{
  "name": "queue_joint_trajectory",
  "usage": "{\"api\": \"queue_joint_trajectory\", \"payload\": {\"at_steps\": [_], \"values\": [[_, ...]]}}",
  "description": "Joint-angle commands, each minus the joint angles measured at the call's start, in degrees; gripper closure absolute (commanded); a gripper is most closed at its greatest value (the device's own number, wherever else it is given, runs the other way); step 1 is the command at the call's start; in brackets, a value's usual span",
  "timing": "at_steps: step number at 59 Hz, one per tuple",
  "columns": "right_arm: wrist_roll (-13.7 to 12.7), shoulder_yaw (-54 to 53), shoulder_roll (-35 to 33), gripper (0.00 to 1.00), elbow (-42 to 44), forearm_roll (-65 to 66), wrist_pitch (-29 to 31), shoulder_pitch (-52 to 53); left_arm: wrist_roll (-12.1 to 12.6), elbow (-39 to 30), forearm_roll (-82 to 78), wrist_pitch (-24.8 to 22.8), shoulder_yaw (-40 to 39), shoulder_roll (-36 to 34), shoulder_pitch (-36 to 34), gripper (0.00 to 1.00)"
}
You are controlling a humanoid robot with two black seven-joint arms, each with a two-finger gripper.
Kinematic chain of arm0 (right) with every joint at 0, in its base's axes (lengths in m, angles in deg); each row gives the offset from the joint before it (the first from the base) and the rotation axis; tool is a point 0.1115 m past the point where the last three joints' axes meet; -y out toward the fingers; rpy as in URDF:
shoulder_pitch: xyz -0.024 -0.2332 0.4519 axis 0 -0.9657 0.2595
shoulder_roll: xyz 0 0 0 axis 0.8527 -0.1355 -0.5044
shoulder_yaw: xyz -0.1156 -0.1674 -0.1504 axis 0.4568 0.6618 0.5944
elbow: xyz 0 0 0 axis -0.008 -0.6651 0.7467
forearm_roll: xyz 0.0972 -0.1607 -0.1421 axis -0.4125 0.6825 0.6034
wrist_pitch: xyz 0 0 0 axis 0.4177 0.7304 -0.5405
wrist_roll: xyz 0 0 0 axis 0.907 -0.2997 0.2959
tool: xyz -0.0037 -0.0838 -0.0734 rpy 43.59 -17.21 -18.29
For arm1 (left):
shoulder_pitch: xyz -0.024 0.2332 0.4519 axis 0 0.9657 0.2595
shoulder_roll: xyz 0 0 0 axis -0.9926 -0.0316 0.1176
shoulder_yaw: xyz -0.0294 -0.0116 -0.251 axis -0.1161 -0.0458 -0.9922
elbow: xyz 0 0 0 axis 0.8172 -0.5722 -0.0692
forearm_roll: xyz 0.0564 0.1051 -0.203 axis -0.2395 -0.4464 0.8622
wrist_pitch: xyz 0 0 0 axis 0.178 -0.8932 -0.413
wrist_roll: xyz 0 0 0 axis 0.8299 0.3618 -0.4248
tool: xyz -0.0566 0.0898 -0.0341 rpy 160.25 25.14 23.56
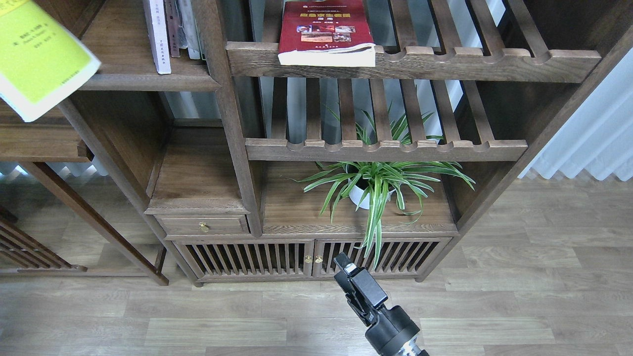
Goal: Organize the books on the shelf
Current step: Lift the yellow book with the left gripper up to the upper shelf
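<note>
Nearest me my right gripper (346, 264) hangs low before the cabinet doors, too dark to tell if spread or pressed, and farther off the yellow-green book (42, 57) tilts midair beside the shelf (133, 81), whose holder is out of view, the red book (326, 32) flat on the slatted rack (445, 62)

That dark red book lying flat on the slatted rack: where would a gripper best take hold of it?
Probably by the near edge of the dark red book. It lies flat, cover up, and its white page block overhangs the front rail of the slatted rack. Coming straight in from the front, one finger could go over the cover and one beneath.
</note>
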Motion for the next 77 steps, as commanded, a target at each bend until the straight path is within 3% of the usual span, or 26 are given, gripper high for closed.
{"api": "queue_joint_trajectory", "payload": {"at_steps": [1,29,44,77], "values": [[0.0,0.0,0.0,0.02,0.0,0.0,0.0,0.1,0.0,0.6,-0.8,0.0,2.4,0.1,-2.8,0.99],[0.0,0.1,0.0,0.01,-0.2,-0.2,0.0,-0.1,0.0,3.0,-6.0,0.0,3.6,0.1,-9.2,0.99],[0.0,0.3,0.2,0.02,-0.3,-0.3,0.0,-0.1,0.0,10.3,-9.2,0.0,8.8,1.0,-17.5,0.99],[0.0,0.1,0.5,0.02,-0.4,-0.3,0.0,0.0,0.0,23.1,-18.2,0.0,11.4,13.7,-28.7,0.99]]}}
